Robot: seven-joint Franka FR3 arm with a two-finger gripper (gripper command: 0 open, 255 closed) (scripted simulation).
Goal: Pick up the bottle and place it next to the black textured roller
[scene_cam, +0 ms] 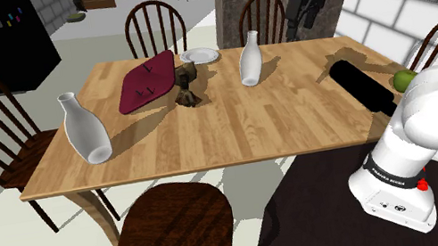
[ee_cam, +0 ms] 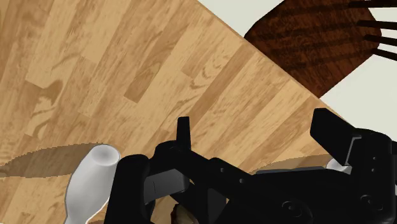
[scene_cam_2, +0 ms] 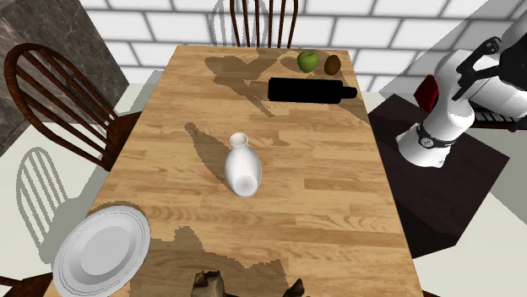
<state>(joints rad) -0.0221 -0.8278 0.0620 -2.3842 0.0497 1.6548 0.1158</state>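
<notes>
Wood-grain planks form the table (scene_cam: 237,133), the largest thing, lying well below the gripper (ee_cam: 254,121), which hangs high over the table's far edge in the shoulder view. Dark wooden chairs (scene_cam: 180,232) ring the table, all well apart from the jaws. A maroon mat (scene_cam: 145,79) lies below the fingers, off toward the shoulder view's left. The black roller (scene_cam: 363,86) lies flat on the table, below the gripper and toward the shoulder view's right, well apart from it.

The white bottle (scene_cam: 249,58) stands upright on the table, the nearest thing beneath the jaws and untouched. In the wrist view it shows just outside one finger (ee_cam: 183,133), not between the two. A second white bottle (scene_cam: 82,126) stands far from the gripper, near the table's other end. A white plate (scene_cam: 199,55) and a dark figurine (scene_cam: 188,86) sit beyond the first bottle. A green apple (scene_cam_2: 308,61) and a brown fruit (scene_cam_2: 333,63) lie just beside the roller. The jaws stand wide apart, holding nothing.
</notes>
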